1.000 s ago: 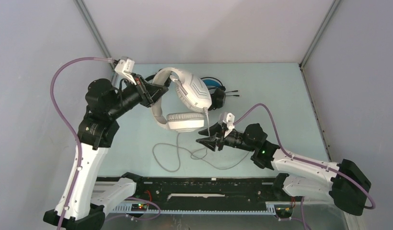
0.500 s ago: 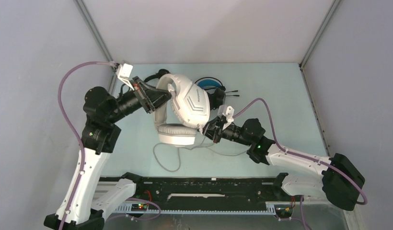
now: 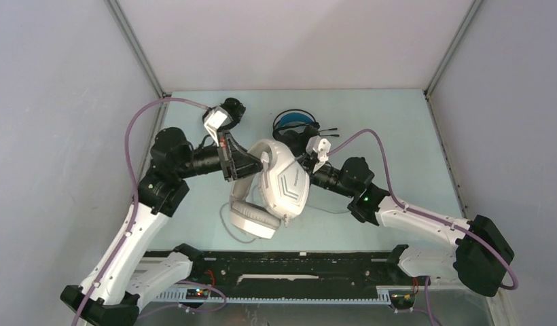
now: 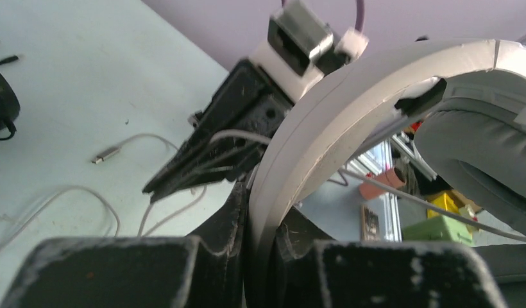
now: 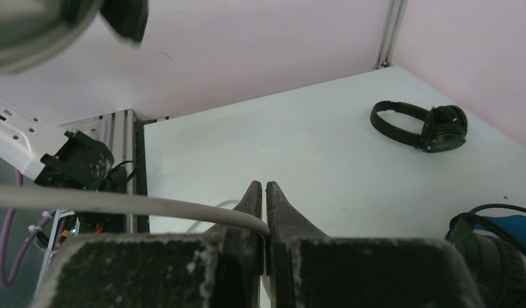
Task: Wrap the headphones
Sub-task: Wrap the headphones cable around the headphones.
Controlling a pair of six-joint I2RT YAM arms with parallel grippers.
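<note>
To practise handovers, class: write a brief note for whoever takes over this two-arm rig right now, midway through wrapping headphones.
Left end effector: shut on the headband of the white headset.
Right end effector: shut on that headset's grey cable.
Others: blue-band headset lies at the far side of the table; small black headset lies apart.
Done: headband and cable gripped.
Left: wind the cable, whose plug lies loose; then probably the other two.
</note>
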